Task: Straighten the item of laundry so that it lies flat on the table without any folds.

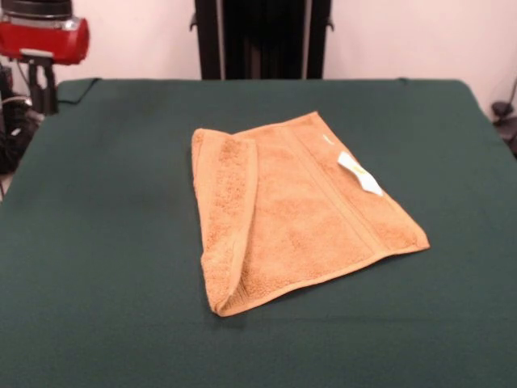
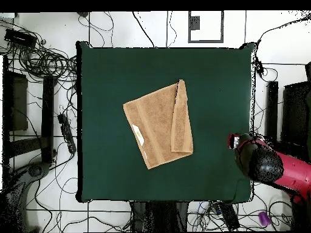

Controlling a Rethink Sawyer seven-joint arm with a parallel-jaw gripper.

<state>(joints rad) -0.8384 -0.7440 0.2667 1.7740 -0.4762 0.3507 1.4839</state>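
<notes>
towel (image 1: pixel 300 212): golden-orange, lies near the middle of the table (image 1: pixel 105 242), slightly upper of centre in the overhead frame, turned at an angle to the table edges.
fold: a long strip along its left side in the front view is doubled over onto the rest; remainder lies flat.
tag (image 1: pixel 359 173): white, on top of the towel near its right edge in the front view.
arm (image 2: pixel 273 165): red and black, reaching in over the table's right edge in the overhead frame, well apart from the towel.
gripper: the pincer is together.
floor (image 2: pixel 48 79): loose cables all round the table.
obstructions: nothing rests on the towel.
</notes>
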